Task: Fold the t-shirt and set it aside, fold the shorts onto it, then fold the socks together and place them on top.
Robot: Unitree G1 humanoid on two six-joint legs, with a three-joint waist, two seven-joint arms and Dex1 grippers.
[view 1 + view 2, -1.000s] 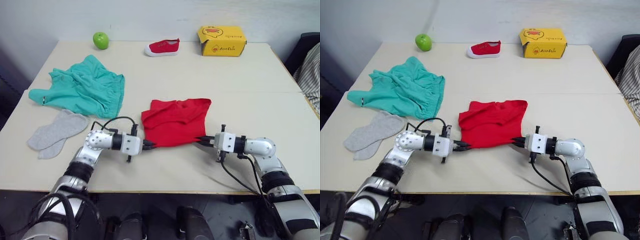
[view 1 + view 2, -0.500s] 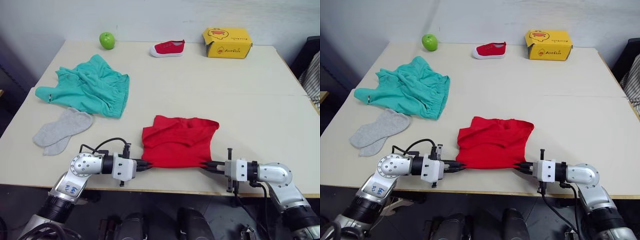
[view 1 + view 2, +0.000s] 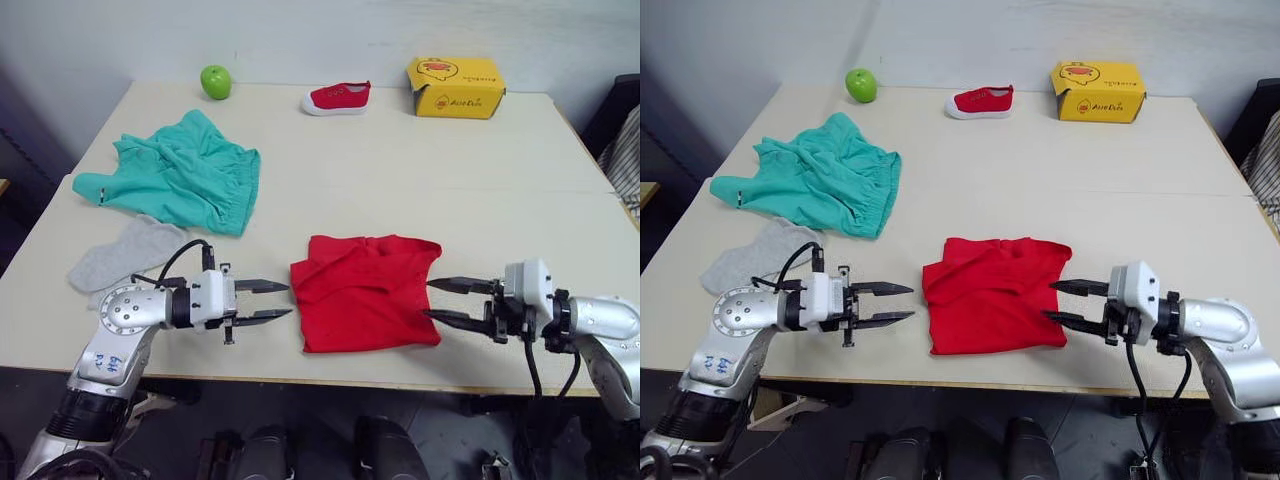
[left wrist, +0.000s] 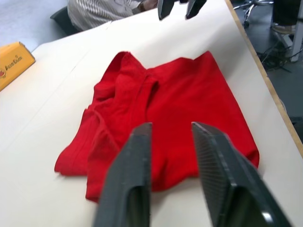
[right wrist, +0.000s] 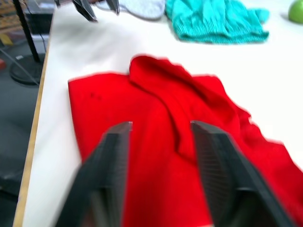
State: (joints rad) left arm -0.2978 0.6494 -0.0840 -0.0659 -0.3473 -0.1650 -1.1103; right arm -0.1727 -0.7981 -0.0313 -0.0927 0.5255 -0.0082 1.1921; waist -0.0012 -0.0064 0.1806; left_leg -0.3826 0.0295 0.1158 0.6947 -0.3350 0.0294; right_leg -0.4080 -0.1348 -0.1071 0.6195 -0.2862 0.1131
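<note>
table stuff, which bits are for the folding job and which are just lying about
For the job:
red cloth t-shirt
teal-green cloth shorts
light grey knit socks

Just lying about:
green apple
small red shoe
yellow cardboard box

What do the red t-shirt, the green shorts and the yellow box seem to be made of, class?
The t-shirt: soft matte cloth, probably cotton knit; it lies limp in wrinkled folds.
The shorts: soft cloth too, bunched, with gathers along one edge.
The box: likely printed cardboard; stiff flat faces, sharp corners and a slight sheen.
</note>
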